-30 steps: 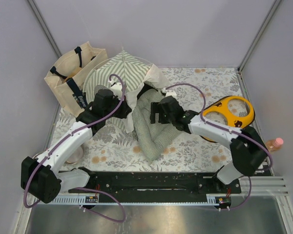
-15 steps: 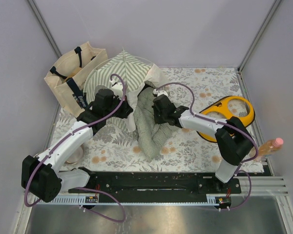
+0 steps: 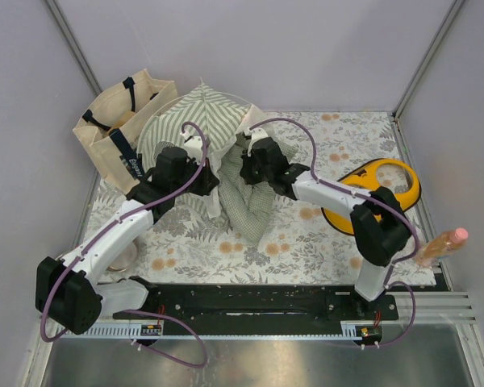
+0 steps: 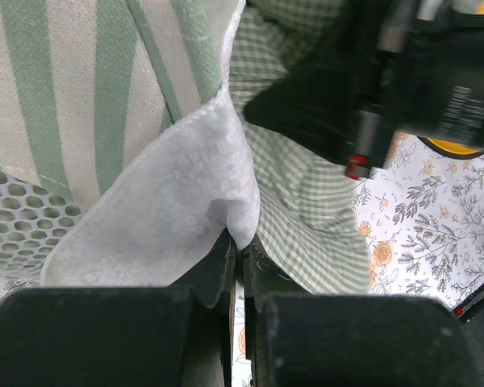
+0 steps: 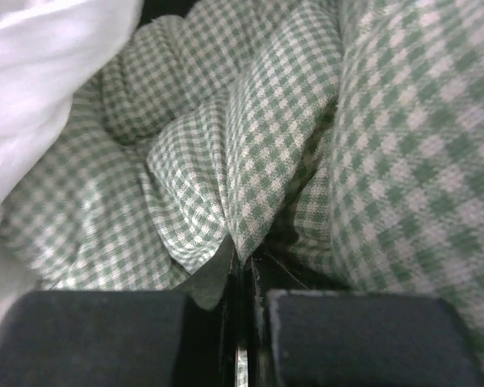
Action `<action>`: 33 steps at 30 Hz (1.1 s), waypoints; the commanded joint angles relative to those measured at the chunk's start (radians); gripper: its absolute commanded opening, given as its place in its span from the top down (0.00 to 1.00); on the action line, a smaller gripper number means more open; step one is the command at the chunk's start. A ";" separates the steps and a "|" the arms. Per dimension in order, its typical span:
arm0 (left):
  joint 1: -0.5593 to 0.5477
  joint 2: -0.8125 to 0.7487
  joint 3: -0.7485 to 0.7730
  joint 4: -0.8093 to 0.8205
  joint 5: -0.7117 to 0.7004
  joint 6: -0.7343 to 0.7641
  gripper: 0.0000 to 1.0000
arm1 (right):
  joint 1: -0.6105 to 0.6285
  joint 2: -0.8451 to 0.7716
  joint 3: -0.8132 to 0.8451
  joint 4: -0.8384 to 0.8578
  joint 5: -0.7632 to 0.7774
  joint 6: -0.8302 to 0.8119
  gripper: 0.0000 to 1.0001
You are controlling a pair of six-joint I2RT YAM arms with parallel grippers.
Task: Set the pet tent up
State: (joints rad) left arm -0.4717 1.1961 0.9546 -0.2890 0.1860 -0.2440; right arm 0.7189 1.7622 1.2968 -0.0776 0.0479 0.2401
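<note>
Green-and-white striped, the tent (image 3: 198, 113) sits at the back left of the table (image 3: 323, 242), just beside the tote (image 3: 117, 129), with the checked cushion (image 3: 250, 214) lying against its front. From above we see both arms reaching in, but not their jaws. The left wrist view supplies that: the left gripper (image 4: 239, 254) is pressed together on the edge of the white flap (image 4: 161, 218), with mesh (image 4: 16, 218) beside it. The right wrist view shows the right gripper (image 5: 242, 262) clamped on a cushion fold.
</note>
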 commanded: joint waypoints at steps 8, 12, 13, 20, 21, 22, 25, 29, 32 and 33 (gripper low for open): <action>-0.007 0.039 0.010 -0.058 0.078 -0.021 1.00 | -0.047 0.238 0.165 0.279 -0.117 0.330 1.00; -0.007 0.040 0.012 -0.058 0.078 -0.021 1.00 | -0.050 0.220 0.116 0.403 -0.290 0.298 1.00; -0.007 0.043 0.013 -0.056 0.079 -0.020 1.00 | -0.050 0.211 0.107 0.416 -0.322 0.295 1.00; -0.004 0.054 0.029 -0.064 0.066 -0.026 1.00 | -0.067 0.119 -0.010 0.654 -0.428 0.363 1.00; -0.007 0.054 0.032 -0.068 0.064 -0.026 1.00 | -0.072 0.112 -0.019 0.679 -0.416 0.382 1.00; -0.007 0.054 0.033 -0.071 0.064 -0.028 1.00 | -0.078 0.111 -0.024 0.693 -0.375 0.416 1.00; -0.007 0.054 0.039 -0.081 0.063 -0.026 1.00 | -0.113 0.123 -0.028 0.762 -0.268 0.601 1.00; -0.007 0.046 0.036 -0.093 0.059 -0.023 1.00 | -0.138 0.117 0.004 0.802 -0.177 0.814 1.00; -0.007 0.039 0.033 -0.099 0.055 -0.021 1.00 | -0.138 0.089 0.058 0.722 -0.137 0.832 1.00; -0.007 0.039 0.032 -0.099 0.055 -0.021 1.00 | -0.138 0.086 0.071 0.687 -0.116 0.847 1.00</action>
State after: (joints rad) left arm -0.4694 1.2270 0.9813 -0.3042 0.1997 -0.2546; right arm 0.5758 1.9633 1.2560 0.5018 -0.1654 0.9203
